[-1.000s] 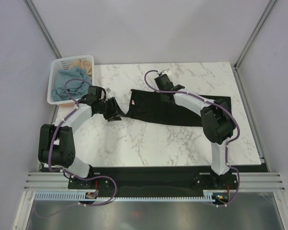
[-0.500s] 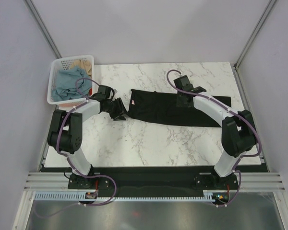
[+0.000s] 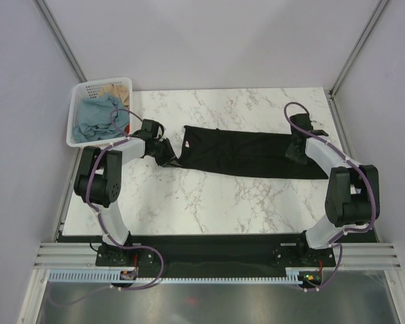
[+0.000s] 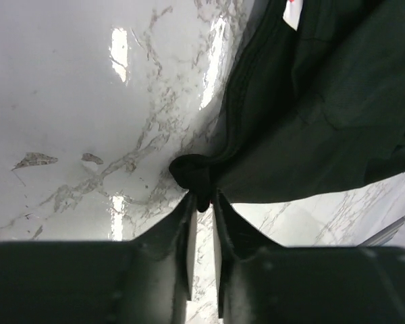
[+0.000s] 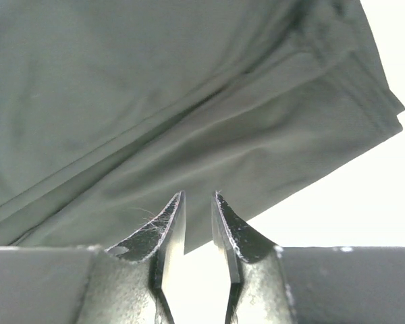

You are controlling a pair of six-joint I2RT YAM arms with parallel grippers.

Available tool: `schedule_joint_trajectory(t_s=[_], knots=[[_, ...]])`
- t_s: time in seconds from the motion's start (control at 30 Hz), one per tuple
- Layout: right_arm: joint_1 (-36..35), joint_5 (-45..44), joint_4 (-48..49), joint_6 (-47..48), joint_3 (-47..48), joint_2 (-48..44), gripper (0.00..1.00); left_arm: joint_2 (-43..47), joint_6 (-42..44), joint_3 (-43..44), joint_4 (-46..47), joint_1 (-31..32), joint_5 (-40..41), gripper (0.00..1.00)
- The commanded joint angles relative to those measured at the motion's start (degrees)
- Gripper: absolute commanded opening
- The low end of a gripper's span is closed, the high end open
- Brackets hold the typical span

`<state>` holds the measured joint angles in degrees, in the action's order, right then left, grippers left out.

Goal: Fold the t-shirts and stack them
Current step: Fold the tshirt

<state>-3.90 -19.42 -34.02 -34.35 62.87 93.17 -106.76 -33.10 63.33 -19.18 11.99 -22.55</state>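
The black t-shirt lies stretched out as a long band across the marble table, its pinkish neck label at the left end. My left gripper is shut on a bunched bit of the shirt's left edge, and the left wrist view shows the cloth pinched at its tips. My right gripper is over the shirt's right end. In the right wrist view its jaws stand nearly closed with a slim gap. The shirt lies flat beneath them, not pinched.
A white slotted basket stands at the table's back left corner. It holds a dusty blue shirt and a tan one. The table's right edge is close to my right arm.
My right gripper has travelled along the black shirt from near its middle to its right end. My left gripper has shifted slightly right and closed on the left edge. The shirt lies as before.
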Motion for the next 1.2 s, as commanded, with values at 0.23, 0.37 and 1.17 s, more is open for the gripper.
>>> schedule_joint_trajectory(t_s=[0.23, 0.37, 1.17], knots=[[12.25, -3.43, 2.64, -2.83, -4.25, 5.53, 0.27, -1.25, -1.88, 2.59, -0.51, 0.14, 6.20, 0.02], [14.00, -5.89, 3.08, -4.58, -5.83, 6.33, 0.27, -1.96, -2.05, 2.50, -1.03, 0.23, 6.98, 0.02], [11.56, 17.13, 4.13, -5.29, -3.90, -16.52, 0.61, -17.23, -1.44, 25.84, -2.09, 0.23, 13.84, 0.02]])
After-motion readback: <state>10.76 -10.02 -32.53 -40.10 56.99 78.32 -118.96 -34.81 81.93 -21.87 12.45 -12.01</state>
